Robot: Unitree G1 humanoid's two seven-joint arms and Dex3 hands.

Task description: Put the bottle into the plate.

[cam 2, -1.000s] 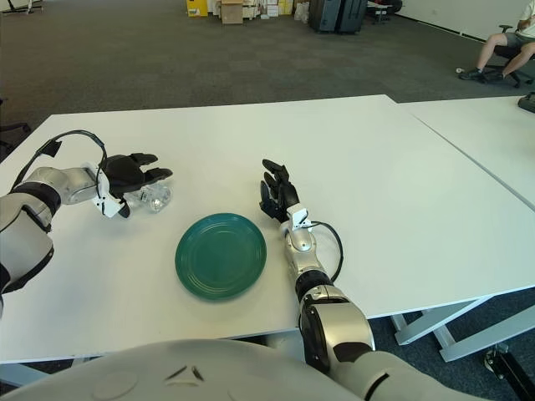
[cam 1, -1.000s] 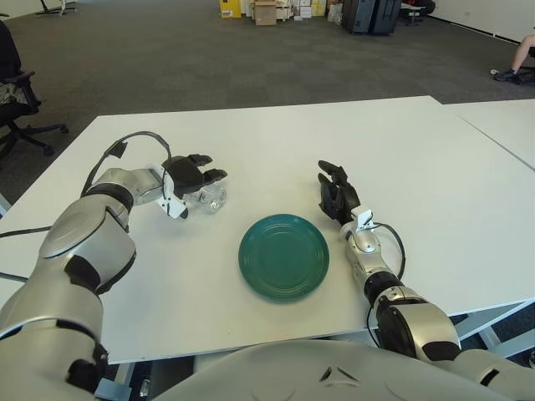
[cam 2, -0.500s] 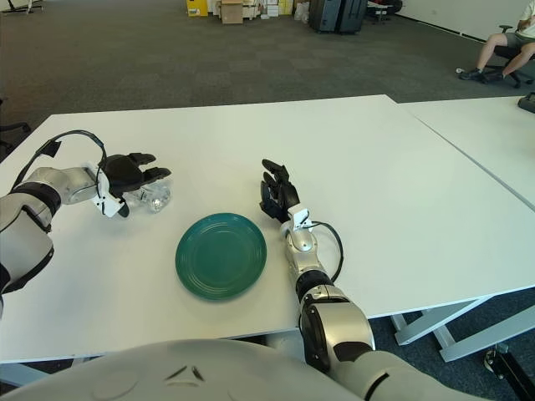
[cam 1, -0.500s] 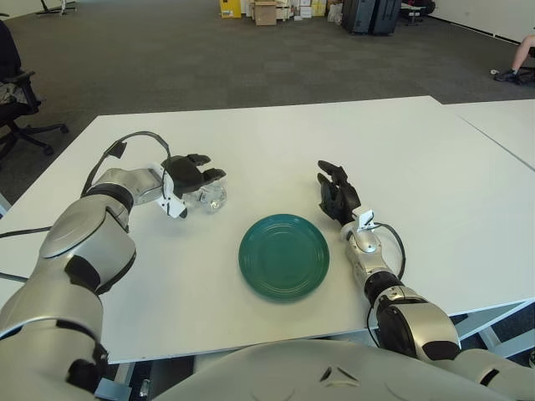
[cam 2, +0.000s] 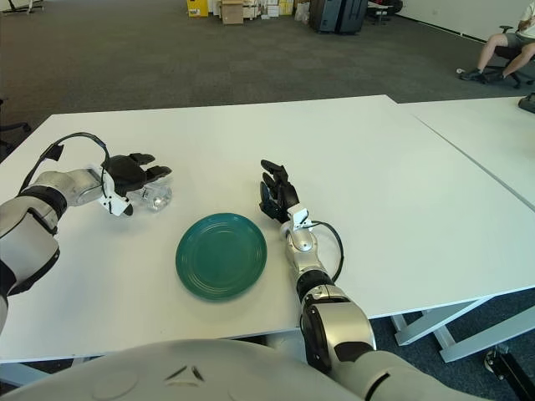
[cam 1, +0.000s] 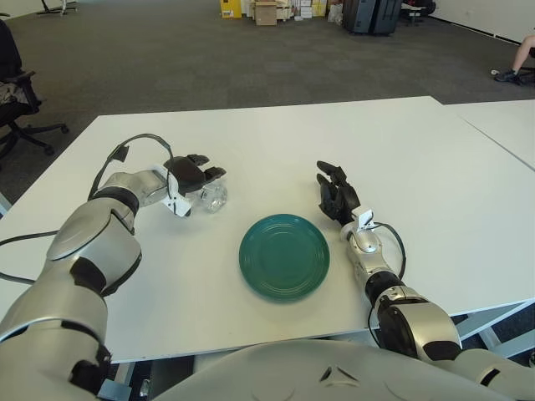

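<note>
A small clear bottle (cam 1: 211, 197) lies on its side on the white table (cam 1: 435, 167), left of the green plate (cam 1: 284, 256). My left hand (cam 1: 193, 175) is over the bottle's left part, black fingers (cam 1: 211, 174) spread above it and not closed around it. The bottle also shows in the right eye view (cam 2: 155, 197). My right hand (cam 1: 336, 196) is held above the table just right of the plate, fingers relaxed and holding nothing.
A second white table (cam 1: 510, 125) adjoins at the right. An office chair (cam 1: 17, 92) stands on the floor at far left. Boxes and cases (cam 1: 276, 12) line the far wall. A seated person's leg (cam 2: 501, 46) shows at far right.
My left hand has barely moved over the bottle. The bottle, plate and right hand have not moved.
</note>
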